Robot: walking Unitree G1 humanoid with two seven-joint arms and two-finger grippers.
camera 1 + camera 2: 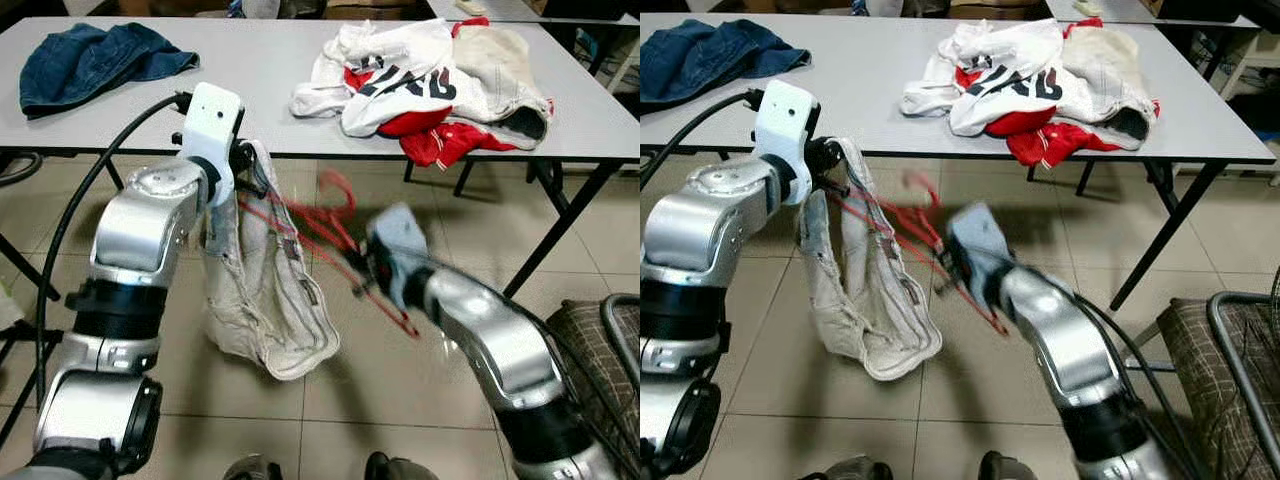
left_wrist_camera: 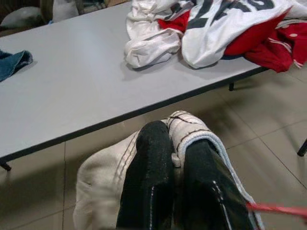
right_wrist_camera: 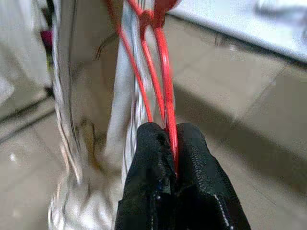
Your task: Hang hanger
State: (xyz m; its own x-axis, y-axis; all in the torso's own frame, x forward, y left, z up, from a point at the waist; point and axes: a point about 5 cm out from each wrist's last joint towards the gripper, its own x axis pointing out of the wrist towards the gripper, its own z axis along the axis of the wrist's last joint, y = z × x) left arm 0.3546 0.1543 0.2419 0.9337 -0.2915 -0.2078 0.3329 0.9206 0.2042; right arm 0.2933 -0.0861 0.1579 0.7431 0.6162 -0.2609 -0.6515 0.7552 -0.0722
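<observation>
In front of the tabletop (image 1: pixel 250 90), eye view: left hand (image 1: pixel 243 160) holds up cream garment (image 1: pixel 265 300); red hanger (image 1: pixel 330 225) half threaded in. L wrist view: fingers clamped on collar. R wrist view: right hand (image 3: pixel 171 158) pinched shut on hanger wire. Next, prob.: seat hanger in shoulders.

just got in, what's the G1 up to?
It is fitting a red hanger into a cream garment. The left gripper is pinched on the garment's edge, holding it up above the floor in front of the grey table. The right gripper is shut on the hanger's wire, blurred in motion.
</observation>
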